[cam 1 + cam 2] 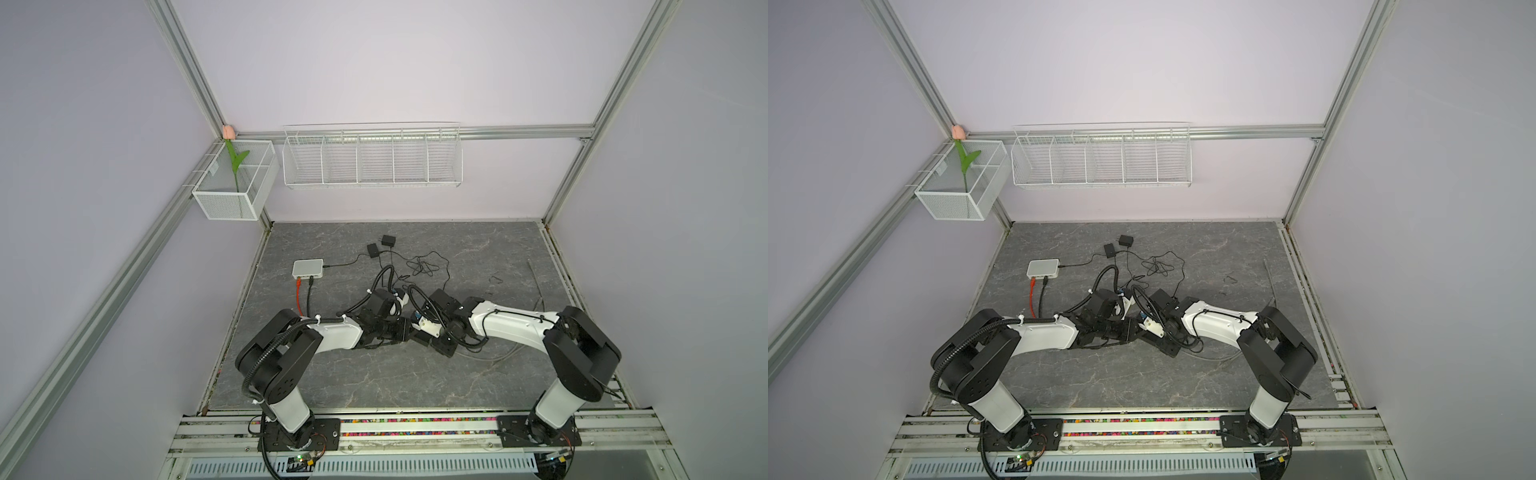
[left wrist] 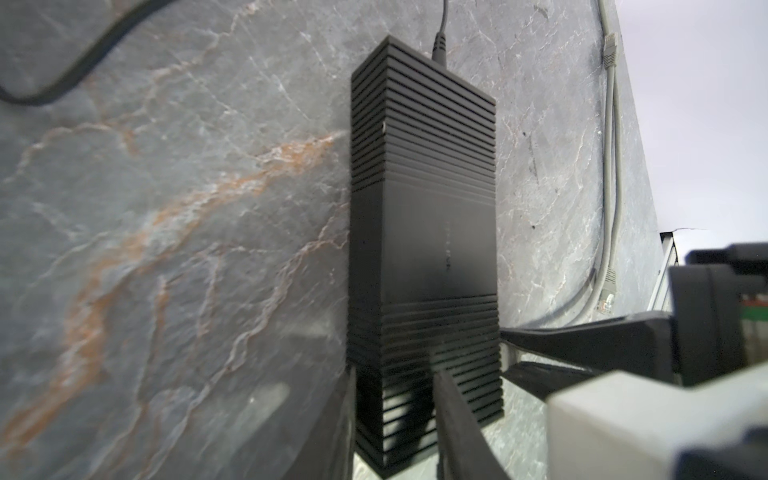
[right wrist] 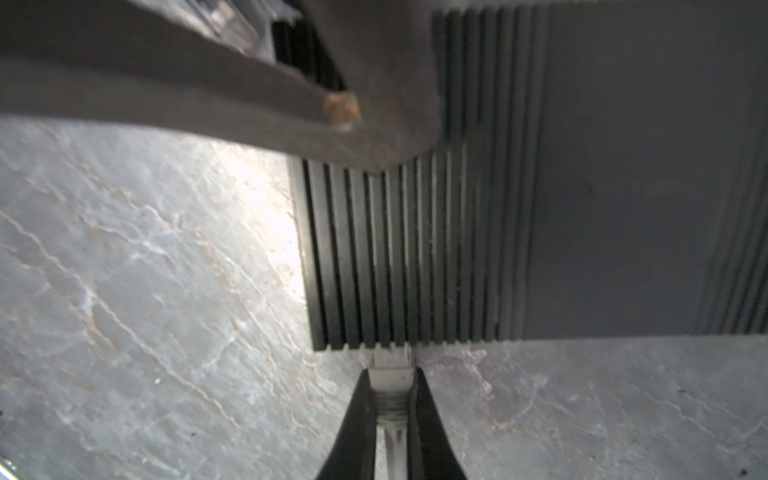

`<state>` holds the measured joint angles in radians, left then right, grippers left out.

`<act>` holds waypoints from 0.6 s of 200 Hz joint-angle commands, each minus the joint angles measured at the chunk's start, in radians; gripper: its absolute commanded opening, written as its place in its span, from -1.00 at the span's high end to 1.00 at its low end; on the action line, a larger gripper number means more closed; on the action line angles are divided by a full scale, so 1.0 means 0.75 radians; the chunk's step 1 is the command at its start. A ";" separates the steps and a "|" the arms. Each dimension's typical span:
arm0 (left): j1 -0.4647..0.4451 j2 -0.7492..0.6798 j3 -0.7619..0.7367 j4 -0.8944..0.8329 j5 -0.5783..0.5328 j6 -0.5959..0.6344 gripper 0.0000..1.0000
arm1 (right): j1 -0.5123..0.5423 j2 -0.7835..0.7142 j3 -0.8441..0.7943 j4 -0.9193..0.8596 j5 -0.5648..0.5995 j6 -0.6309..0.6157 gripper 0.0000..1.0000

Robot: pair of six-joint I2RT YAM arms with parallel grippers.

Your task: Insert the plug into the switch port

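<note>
plug [image 3: 390, 376] pinched tight in right tool [image 3: 391, 388], pointing straight ahead, long axis square to switch [image 3: 540, 249] edge, nose touching it; left tool [image 2: 395, 374] clamps switch end on worktop [image 3: 145, 291].

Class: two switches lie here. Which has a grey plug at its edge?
The black ribbed switch, where the right claw holds the plug; the white switch lies apart.

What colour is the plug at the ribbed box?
Light grey plug, clearest in the right wrist view.
</note>
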<state>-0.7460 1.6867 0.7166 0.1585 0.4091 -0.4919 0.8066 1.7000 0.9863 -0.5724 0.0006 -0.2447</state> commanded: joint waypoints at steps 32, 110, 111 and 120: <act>-0.075 0.069 -0.014 -0.017 0.104 0.014 0.41 | 0.023 0.048 0.141 0.387 -0.116 -0.022 0.86; -0.095 0.037 -0.043 -0.036 0.083 0.032 0.42 | 0.021 0.058 0.139 0.479 -0.080 0.026 0.86; -0.096 0.035 -0.043 -0.039 0.081 0.036 0.42 | 0.021 0.055 0.137 0.478 -0.079 0.028 0.85; -0.089 0.024 -0.034 -0.078 0.064 0.061 0.42 | 0.021 0.039 0.121 0.473 -0.068 0.033 0.81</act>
<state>-0.7464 1.6867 0.7078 0.1852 0.3916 -0.5064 0.8059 1.7294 1.0283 -0.6014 0.0025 -0.2401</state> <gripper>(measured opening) 0.290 0.122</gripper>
